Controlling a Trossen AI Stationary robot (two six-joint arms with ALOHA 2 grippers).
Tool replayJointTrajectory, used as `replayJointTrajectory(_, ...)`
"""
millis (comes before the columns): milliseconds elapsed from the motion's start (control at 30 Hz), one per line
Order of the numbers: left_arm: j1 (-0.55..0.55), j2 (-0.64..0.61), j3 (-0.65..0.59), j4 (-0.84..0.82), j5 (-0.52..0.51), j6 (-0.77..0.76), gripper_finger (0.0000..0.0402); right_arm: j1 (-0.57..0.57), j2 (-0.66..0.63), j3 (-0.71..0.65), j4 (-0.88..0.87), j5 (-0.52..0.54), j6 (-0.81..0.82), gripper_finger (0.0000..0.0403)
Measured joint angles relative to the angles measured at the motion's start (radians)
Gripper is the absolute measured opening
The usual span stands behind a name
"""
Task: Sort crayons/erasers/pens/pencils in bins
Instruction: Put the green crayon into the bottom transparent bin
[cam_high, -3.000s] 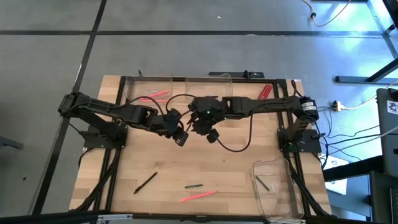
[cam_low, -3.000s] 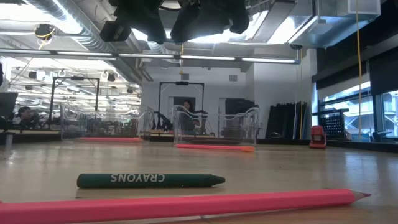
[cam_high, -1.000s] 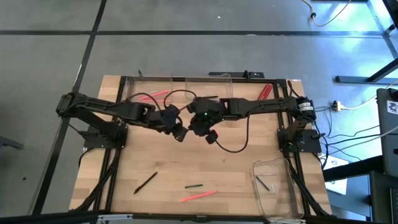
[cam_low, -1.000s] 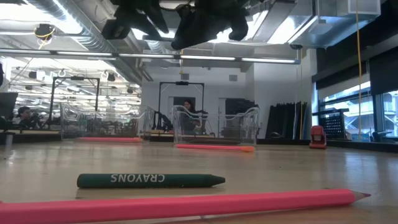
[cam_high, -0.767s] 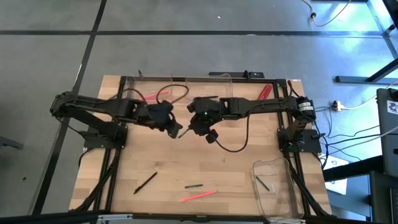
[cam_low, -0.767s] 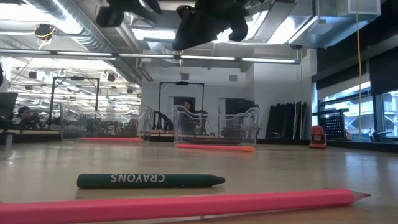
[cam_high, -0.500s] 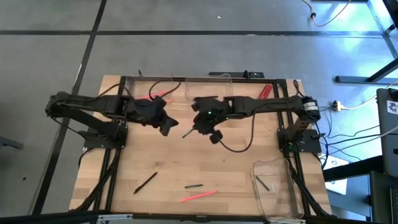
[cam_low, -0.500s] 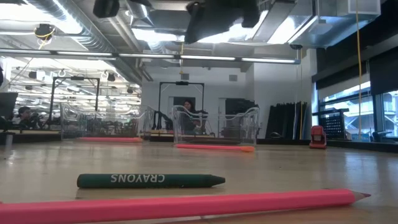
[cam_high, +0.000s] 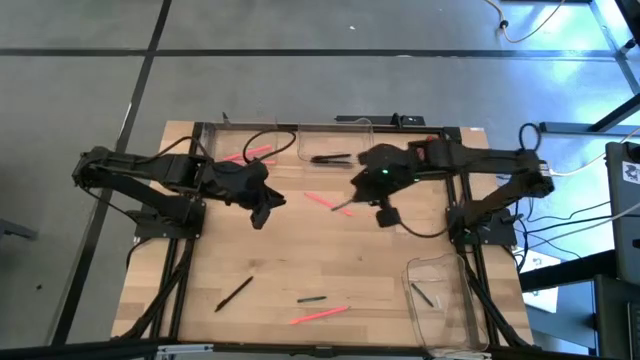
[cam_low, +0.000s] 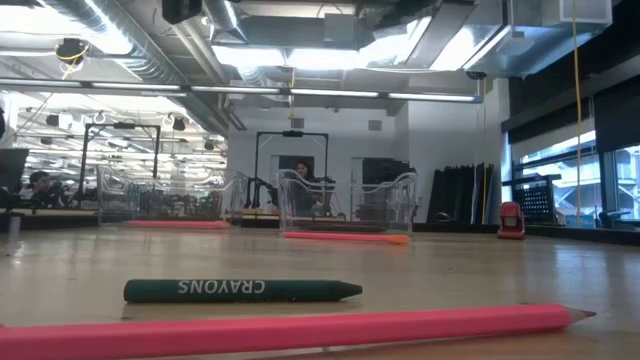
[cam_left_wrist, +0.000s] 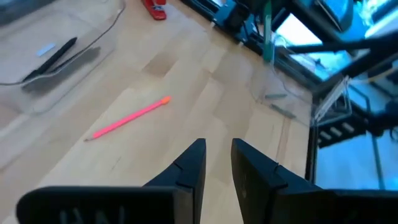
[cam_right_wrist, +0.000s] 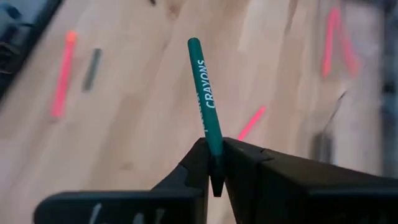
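Observation:
My right gripper (cam_high: 352, 200) is over the table's middle, shut on a green crayon (cam_right_wrist: 204, 93) marked CRAYONS, held above the table. My left gripper (cam_high: 263, 208) is left of the middle, empty, its fingers (cam_left_wrist: 194, 165) a narrow gap apart. A black pen (cam_high: 330, 158) lies in the far middle bin (cam_high: 335, 135). Another black pen (cam_high: 233, 293) lies on the table near the front left. The far left bin (cam_high: 215, 140) holds pink pencils (cam_high: 245, 154). The near right bin (cam_high: 455, 275) holds a dark stick (cam_high: 422, 294). My right gripper pinches the green crayon at one end (cam_right_wrist: 214, 163) between its two fingers. The crayon sticks out forward past the fingertips, along the fingers, its free end (cam_right_wrist: 194, 43) away from the gripper. It is lifted clear of the table.
A pink pencil (cam_high: 320, 199) lies on the table between the grippers. A second green crayon (cam_low: 240, 290) and a pink pencil (cam_low: 290, 330) lie near the front edge. A red thing (cam_low: 511, 220) stands at the far right.
The two grippers, close together at the table's middle, have parted. My left gripper has drawn back toward the left edge, empty. My right gripper has gone toward the right edge with the green crayon in its fingers.

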Motion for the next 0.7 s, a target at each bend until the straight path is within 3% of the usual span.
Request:
replayJointTrajectory(267,-0.019,0.0,0.0,0.004,0.0,0.06,0.0069,0.166,-0.102,0.0,-0.252,-0.04,0.329,0.0037)
replayJointTrajectory(567,-0.074,0.0,0.0,0.043,0.001,0.254,0.0069,0.412,-0.121,0.0,-0.49,-0.053,0.836,0.0037)
replayJointTrajectory(700,-0.092,0.0,0.0,0.051,0.001,0.265,0.0069,0.513,-0.121,0.0,-0.53,-0.118,1.063,0.0037)
